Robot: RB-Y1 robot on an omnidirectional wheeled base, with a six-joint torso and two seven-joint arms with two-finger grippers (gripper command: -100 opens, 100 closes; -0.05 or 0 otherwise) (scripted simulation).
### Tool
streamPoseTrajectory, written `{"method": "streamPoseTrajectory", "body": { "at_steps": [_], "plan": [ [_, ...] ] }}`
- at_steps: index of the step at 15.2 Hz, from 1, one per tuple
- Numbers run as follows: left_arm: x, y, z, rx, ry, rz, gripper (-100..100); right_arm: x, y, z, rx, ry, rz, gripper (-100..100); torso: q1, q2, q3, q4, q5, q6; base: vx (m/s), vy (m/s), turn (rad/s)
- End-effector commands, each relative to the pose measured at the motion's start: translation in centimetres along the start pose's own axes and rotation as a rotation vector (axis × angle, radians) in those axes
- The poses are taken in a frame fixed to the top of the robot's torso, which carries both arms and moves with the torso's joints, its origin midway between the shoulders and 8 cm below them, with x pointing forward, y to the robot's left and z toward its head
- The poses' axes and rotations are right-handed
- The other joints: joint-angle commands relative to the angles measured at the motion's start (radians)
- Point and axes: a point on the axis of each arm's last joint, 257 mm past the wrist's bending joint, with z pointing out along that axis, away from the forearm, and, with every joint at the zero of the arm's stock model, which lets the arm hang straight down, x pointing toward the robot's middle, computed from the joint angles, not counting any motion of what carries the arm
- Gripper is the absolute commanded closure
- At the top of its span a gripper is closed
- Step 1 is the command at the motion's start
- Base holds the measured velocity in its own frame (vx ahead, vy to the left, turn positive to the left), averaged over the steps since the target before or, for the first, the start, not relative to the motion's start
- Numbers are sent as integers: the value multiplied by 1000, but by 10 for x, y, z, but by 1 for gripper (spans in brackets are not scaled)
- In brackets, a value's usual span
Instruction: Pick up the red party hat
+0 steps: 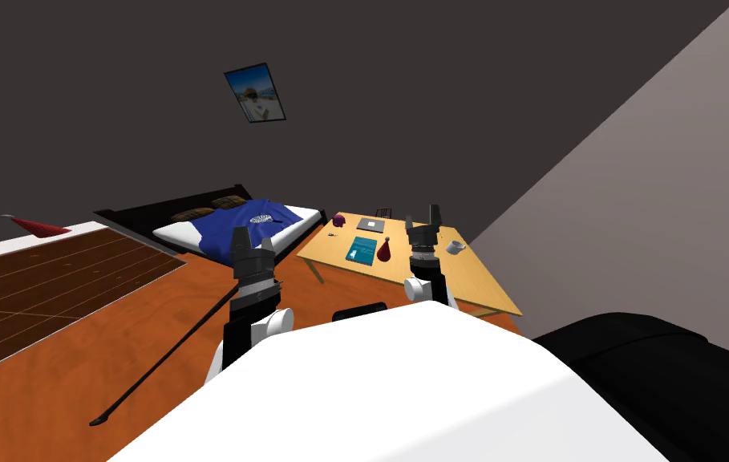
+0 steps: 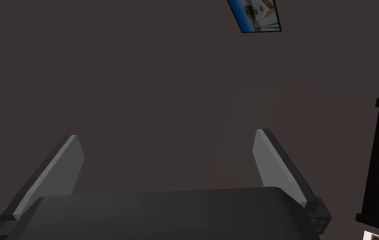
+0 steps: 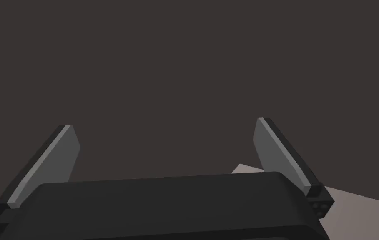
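**Head view.** The red party hat (image 1: 384, 251) stands upright on the table (image 1: 435, 282). It is ahead of and below the right tool (image 1: 423, 218), toward the side of the left tool (image 1: 252, 239). A teal book (image 1: 362, 249) lies just beside the hat, on the side away from the right tool. A white cup (image 1: 455, 247), the one container here, stands on the right tool's other side, apart from the hat; you cannot tell what it holds. Both tools are raised and point up and forward.

**Left wrist view.** The left tool's fingers (image 2: 65, 166) stand wide apart with nothing between them.

**Right wrist view.** The right tool's fingers (image 3: 274, 146) are likewise fully spread and empty. They aim at a dark wall, not at the hat.

**Step in hand: the approach.** Use the right tool, which looks the nearer. Tip it downward until the hat comes between the fingers, and keep them spread meanwhile. Close about halfway up the cone, since a grip near the tip would likely slip off. Keep clear of the book and cup.
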Motion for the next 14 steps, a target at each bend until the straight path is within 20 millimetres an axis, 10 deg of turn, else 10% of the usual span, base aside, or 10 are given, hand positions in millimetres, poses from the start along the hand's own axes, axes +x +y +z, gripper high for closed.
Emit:
{"method": "streamPoseTrajectory", "body": {
  "at_steps": [1,14],
  "plan": [
    [0,0,0,0,0,0,0,4,-6,-2,15,46,-31,-100,0,0,0,0,0,0,1,2,27],
    [0,0,0,0,0,0,0,1,-69,-27,137,244,-293,-100,0,-1,0,0,0,0,4,6,54]
  ]
}}
